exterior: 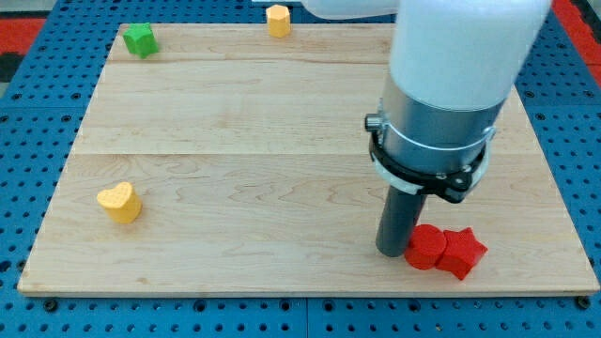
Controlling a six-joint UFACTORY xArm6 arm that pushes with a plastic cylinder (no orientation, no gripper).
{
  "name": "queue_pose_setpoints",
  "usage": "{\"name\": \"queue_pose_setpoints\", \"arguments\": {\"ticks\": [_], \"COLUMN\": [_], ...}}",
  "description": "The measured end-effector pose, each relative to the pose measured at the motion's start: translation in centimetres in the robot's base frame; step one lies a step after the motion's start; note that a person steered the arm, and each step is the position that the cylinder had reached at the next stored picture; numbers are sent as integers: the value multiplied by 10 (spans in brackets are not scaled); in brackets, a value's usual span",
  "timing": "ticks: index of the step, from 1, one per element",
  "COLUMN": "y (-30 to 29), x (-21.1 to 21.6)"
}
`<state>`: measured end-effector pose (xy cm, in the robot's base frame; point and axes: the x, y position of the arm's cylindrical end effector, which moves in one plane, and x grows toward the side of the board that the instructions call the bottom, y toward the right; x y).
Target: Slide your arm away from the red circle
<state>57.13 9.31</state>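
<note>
my tip seemingly touching red circle

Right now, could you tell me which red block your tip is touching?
The red circle: my tip sits against its left side, while the red star lies beyond, further right.
</note>
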Motion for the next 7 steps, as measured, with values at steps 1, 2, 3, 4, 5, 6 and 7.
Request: {"name": "queue_pose_setpoints", "arguments": {"ticks": [1, 2, 3, 4, 5, 6, 7], "y": [0, -2, -26, -36, -40, -40, -40], "x": [-2, -6, -20, -35, -42, -48, -50]}}
